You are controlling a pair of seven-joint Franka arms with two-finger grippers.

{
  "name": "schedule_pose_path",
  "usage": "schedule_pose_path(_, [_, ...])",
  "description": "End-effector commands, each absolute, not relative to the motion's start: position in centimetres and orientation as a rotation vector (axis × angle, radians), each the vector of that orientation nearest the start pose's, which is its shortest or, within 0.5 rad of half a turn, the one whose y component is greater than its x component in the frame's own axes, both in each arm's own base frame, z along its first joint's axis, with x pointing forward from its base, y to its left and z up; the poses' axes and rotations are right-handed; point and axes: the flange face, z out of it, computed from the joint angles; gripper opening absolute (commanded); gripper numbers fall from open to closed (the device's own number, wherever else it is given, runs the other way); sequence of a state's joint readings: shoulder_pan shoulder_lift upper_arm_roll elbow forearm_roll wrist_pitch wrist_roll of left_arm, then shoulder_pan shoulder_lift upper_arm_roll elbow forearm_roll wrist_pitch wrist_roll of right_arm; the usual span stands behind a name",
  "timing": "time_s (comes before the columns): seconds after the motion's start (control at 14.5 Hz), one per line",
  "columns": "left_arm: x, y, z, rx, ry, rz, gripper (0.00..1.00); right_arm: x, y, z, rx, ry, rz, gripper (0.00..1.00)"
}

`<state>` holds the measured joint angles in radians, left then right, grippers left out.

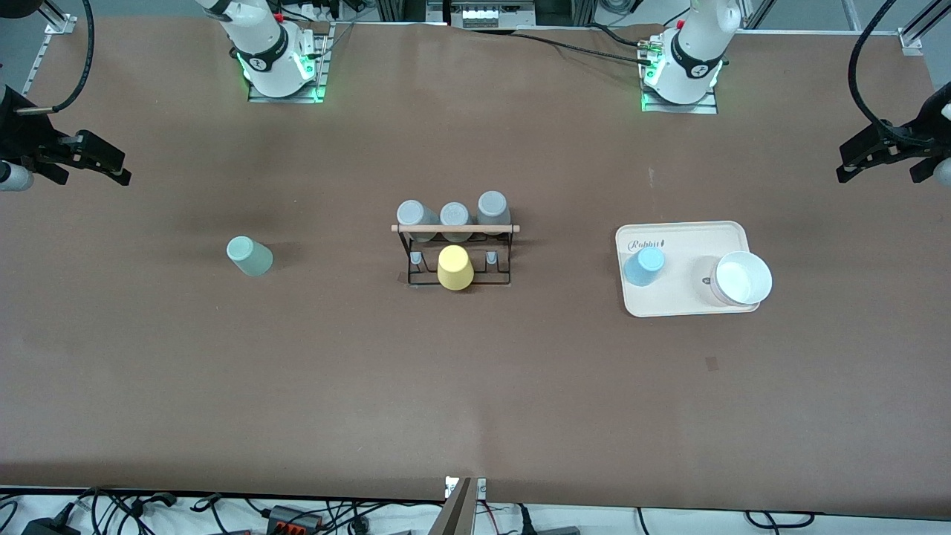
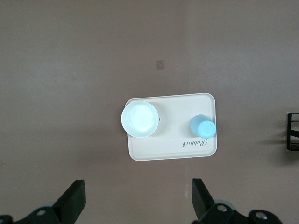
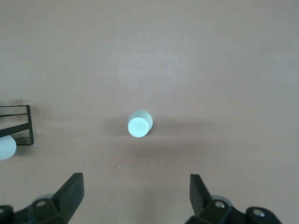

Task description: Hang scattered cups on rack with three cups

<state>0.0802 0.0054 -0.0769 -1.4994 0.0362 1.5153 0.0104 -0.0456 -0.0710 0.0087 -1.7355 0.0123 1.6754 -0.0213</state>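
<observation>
The pale mint green cup (image 1: pixel 249 255) stands upside down on the table toward the right arm's end; it also shows in the right wrist view (image 3: pixel 139 124). The light blue cup (image 1: pixel 643 267) stands upside down on the cream tray (image 1: pixel 683 238); it also shows in the left wrist view (image 2: pixel 202 126). The black wire rack (image 1: pixel 455 281) with its wooden dowel (image 1: pixel 455 229) stands mid-table, holding three grey tumblers (image 1: pixel 455 215) and a yellow tumbler (image 1: pixel 455 268). My right gripper (image 1: pixel 122 169) (image 3: pixel 136 179) is open, high over the mint cup's end. My left gripper (image 1: pixel 843 167) (image 2: pixel 138 186) is open, high near the tray.
A white bowl (image 1: pixel 741 279) sits on the tray beside the blue cup, toward the left arm's end. Two free pegs (image 1: pixel 490 258) stand on either side of the yellow tumbler. The rack's edge shows in the left wrist view (image 2: pixel 293 131) and the right wrist view (image 3: pixel 18 123).
</observation>
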Motion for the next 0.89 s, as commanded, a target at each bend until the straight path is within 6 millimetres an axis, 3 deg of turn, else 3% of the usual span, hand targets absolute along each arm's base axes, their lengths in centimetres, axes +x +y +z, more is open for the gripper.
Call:
schedule_pose_path(0.0, [54.7,0.8,65.5,-3.115,0.023,-0.014,1.00,53.0,-1.8,59.8,-3.133,-0.006,-0.017,1.00])
schedule_pose_path(0.21, [54.8,0.8,65.6,-3.117,0.026,-0.018,1.00,53.2,-1.8,59.5,-3.133,-0.005,-0.015,1.00])
schedule_pose_path(0.34, [55.6,0.7,64.3,-3.120,0.017,0.014,1.00,53.3,-1.8,59.5,-3.133,-0.005,-0.022,1.00])
schedule_pose_path(0.48, [56.8,-0.3,61.6,-3.123,-0.013,0.095,1.00,53.4,-1.7,59.2,-3.133,-0.008,-0.008,1.00])
schedule_pose_path(0.83, [59.5,-5.7,53.6,-3.136,-0.053,0.277,1.00,53.8,-1.9,58.9,-3.132,-0.001,0.004,1.00])
